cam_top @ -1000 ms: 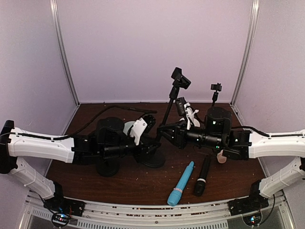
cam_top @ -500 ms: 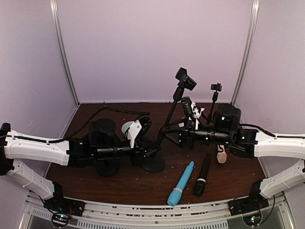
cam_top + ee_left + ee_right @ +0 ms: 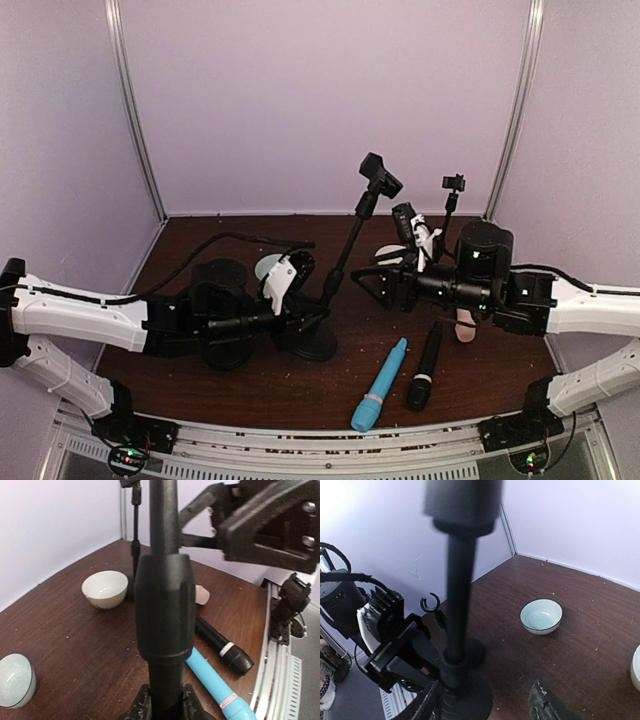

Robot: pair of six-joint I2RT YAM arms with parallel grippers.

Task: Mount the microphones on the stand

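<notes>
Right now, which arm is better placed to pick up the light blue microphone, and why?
Probably right. The right gripper stands open and empty, near the light blue microphone on the table. The left gripper is shut on the microphone stand, low on its pole.

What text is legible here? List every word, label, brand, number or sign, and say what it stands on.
No text can be read in any view.
light blue microphone: pink band near its end, no lettering legible.
black microphone: white band, no lettering legible.
stand: plain black, no marking visible.
</notes>
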